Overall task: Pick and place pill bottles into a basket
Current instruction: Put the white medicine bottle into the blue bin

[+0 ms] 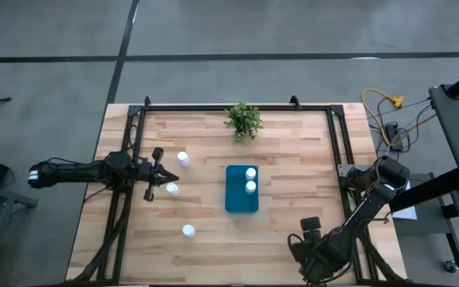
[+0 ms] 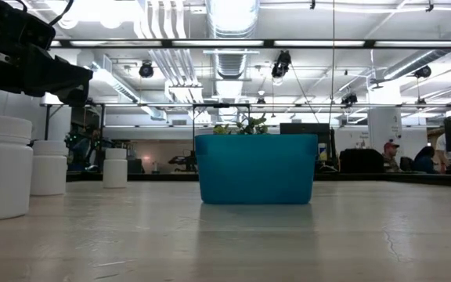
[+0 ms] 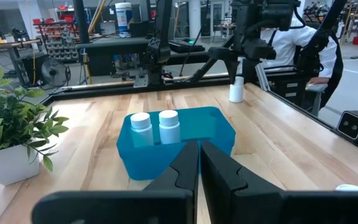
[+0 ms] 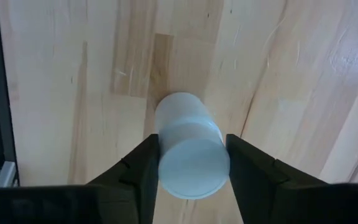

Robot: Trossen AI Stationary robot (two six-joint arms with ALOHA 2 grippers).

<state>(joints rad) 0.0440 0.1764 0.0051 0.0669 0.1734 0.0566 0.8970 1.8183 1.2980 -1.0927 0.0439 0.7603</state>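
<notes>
risk: right gripper [image 4: 191,165] has a bottle [image 4: 188,146] between its fingers over bare wood; the two dark fingers sit right along its sides, whether they bite firmly can't be judged. If the hold is loose, the bottle could slip or tip when carried.
risk 2: basket [image 1: 241,201] already has two bottles [image 1: 250,180] at its far end; dropping the next on top could bounce it out. Aim for the empty near half.
risk 3: left gripper [image 1: 162,168] sits between two loose bottles; a careless swing would knock one over.
bottle vs fingers: cap toward the camera, body centred between both fingers [image 4: 135,171], touching or nearly so on each side.
right gripper place: near the front right corner of the table [image 1: 293,143], well apart from the basket.
left gripper: fingers closed together, nothing held, near the left edge.
loose bottles: three by the left edge [image 1: 183,159], [image 1: 172,189], [image 1: 188,230].
basket place: table centre, plant [image 1: 243,119] behind it at the back edge.
</notes>
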